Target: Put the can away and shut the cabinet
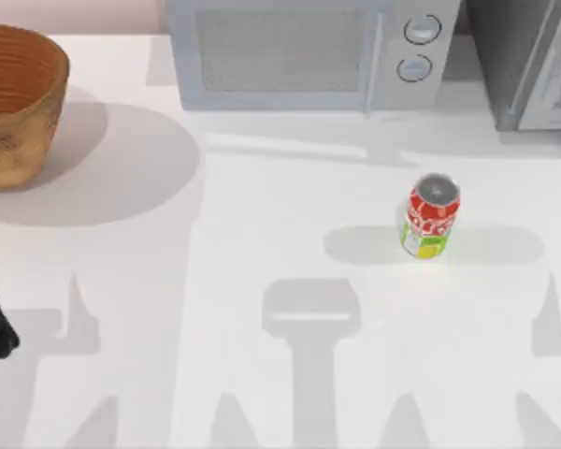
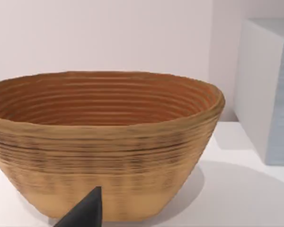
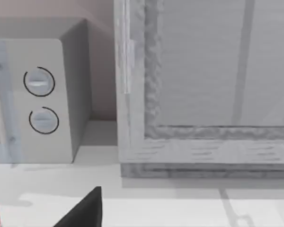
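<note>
The can [image 1: 431,216] stands upright on the white table [image 1: 262,234], right of centre in the top view, well apart from everything else and in front of the pale microwave [image 1: 299,51]. The cabinet [image 1: 533,65] sits at the back right corner, its light framed door panel facing the right wrist camera [image 3: 203,71]; from these views it cannot be told whether the door is ajar or closed.

Neither arm is on the can. A dark fingertip of the left gripper [image 2: 83,213] shows near the woven basket [image 1: 14,103] at the table's left, and a similar tip of the right gripper [image 3: 83,210] points towards the cabinet and microwave; whether either pincer is open or closed cannot be told.

As for handling, the can is probably light and stiff enough for a firm pinch, though thin walls (if it is empty) would dent under too much force. Its smooth painted side is likely slippery, and its narrow round base makes it easy to tip with a glancing touch. The sensible hold appears to be across the middle of the body, fingers on opposite sides, approaching level so that both pads meet it together. The right arm looks better placed, being nearer the can and the cabinet.
</note>
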